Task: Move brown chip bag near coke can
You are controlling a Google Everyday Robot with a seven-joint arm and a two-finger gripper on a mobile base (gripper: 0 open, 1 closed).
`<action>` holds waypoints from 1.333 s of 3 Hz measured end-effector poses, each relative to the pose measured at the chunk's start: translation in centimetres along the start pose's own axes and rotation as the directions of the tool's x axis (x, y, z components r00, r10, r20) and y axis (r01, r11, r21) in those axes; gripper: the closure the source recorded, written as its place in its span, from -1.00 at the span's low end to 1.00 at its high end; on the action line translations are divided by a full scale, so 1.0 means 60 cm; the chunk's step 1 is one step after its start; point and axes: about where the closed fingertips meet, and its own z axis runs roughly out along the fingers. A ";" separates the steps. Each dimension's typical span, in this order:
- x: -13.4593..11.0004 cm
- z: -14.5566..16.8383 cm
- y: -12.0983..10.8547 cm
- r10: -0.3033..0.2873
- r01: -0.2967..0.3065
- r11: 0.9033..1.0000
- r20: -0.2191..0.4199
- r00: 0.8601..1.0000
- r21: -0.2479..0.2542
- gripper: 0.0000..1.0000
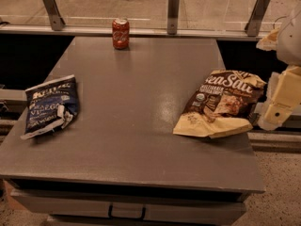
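Observation:
The brown chip bag (220, 103) lies flat on the right side of the grey table (141, 107), its tan lower part toward the front. The coke can (120, 33) stands upright at the table's far edge, left of centre, well apart from the bag. My gripper (273, 113), cream-coloured, hangs at the right edge of the view, just beyond the table's right side and right next to the bag's right edge. I cannot tell whether it touches the bag.
A dark blue chip bag (49, 106) lies on the table's left side. A glass railing with metal posts (173, 12) runs behind the table. The table's front edge has a drawer handle (127, 212) below it.

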 end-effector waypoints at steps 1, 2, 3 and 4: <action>0.000 0.000 0.000 0.000 0.000 1.000 0.000 1.000 0.000 -1.00; -0.003 0.028 -0.034 0.014 -0.015 1.000 0.040 0.999 0.010 -1.00; -0.012 0.084 -0.090 0.057 -0.058 0.998 0.097 0.994 0.012 -1.00; -0.015 0.158 -0.132 0.140 -0.138 0.990 0.129 0.982 -0.023 -1.00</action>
